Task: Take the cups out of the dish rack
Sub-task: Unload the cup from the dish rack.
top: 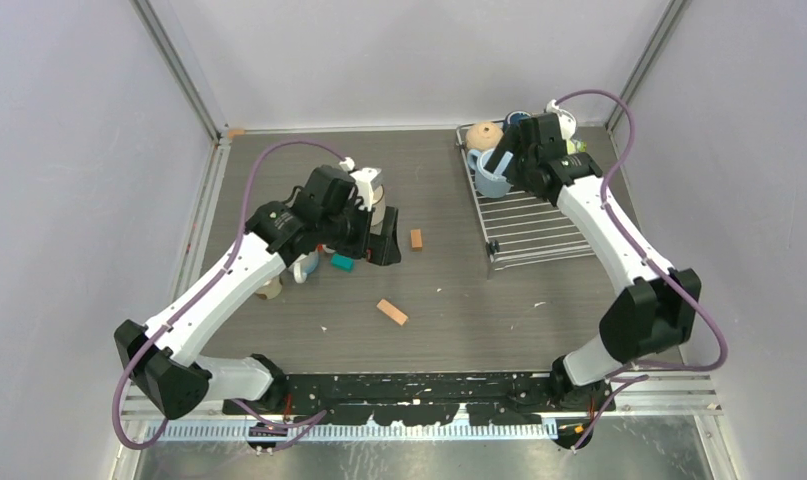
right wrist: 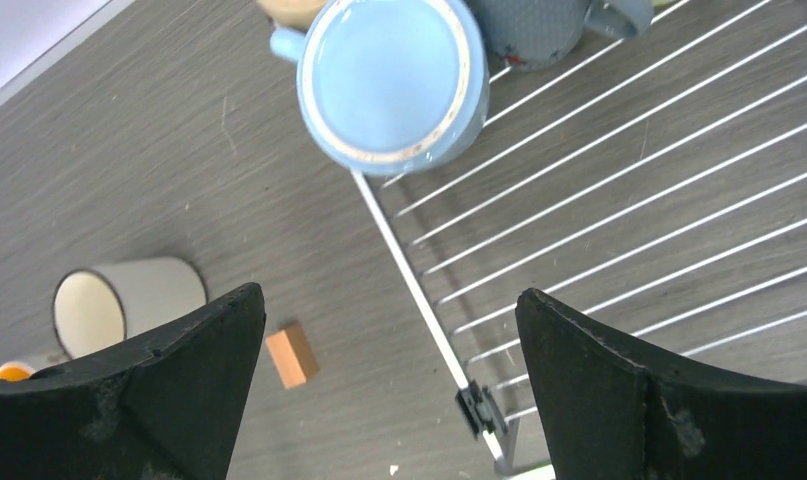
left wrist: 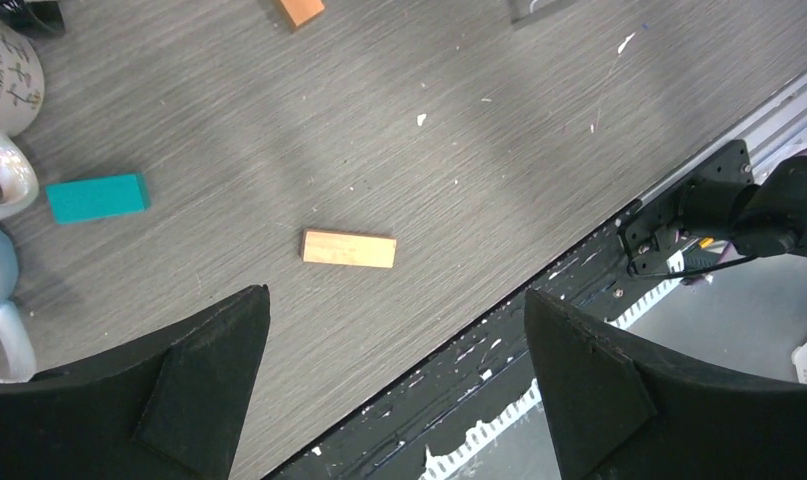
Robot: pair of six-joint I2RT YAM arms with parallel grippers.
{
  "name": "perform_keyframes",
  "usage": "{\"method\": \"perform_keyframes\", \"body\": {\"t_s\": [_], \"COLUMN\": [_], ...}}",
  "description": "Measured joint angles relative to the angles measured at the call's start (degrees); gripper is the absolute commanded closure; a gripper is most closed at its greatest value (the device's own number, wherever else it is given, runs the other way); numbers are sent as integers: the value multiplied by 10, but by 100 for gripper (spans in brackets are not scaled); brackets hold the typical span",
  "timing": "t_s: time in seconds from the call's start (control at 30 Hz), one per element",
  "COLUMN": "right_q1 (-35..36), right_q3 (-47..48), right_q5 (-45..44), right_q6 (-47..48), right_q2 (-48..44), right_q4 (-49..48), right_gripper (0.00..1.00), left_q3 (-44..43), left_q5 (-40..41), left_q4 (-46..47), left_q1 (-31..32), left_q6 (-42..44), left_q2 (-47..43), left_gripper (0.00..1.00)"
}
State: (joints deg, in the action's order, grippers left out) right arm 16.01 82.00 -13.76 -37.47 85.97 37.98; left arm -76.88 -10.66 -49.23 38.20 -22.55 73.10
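The far end of the rack is crowded by cups; its near wires are left bare. Between the rack and the mugs gathered toward the left side of the table, open surface is interrupted only by three small blocks.

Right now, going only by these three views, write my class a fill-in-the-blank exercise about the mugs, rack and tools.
The left tool and right tool are both ____. The light blue mug on the dish rack sits nearest the ____ tool. The teal block and tan block lie on the grey ____.
Missing words: open; right; table.
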Motion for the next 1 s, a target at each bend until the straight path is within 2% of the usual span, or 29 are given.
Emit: {"method": "perform_keyframes", "body": {"t_s": [0.17,0.43,0.7,1.0], "right_q1": [-44,-137,-166,-205], "right_q3": [49,111,219,251], "right_q5": [1,23,20,52], "right_q6": [17,45,89,132], "right_q2": [64,140,218,261], "right_q4": [-9,-41,-34,-33], "right_gripper": [0,0,0,0], "left_q3": [45,56,56,56], "left_q5": [-9,-25,-33,-35], "left_q4": [23,41,49,49], "left_q1": [0,4,20,27], "left_q6": [0,-1,-2,-2], "left_q2": [-14,-20,-20,-20], "left_gripper": [0,0,0,0]}}
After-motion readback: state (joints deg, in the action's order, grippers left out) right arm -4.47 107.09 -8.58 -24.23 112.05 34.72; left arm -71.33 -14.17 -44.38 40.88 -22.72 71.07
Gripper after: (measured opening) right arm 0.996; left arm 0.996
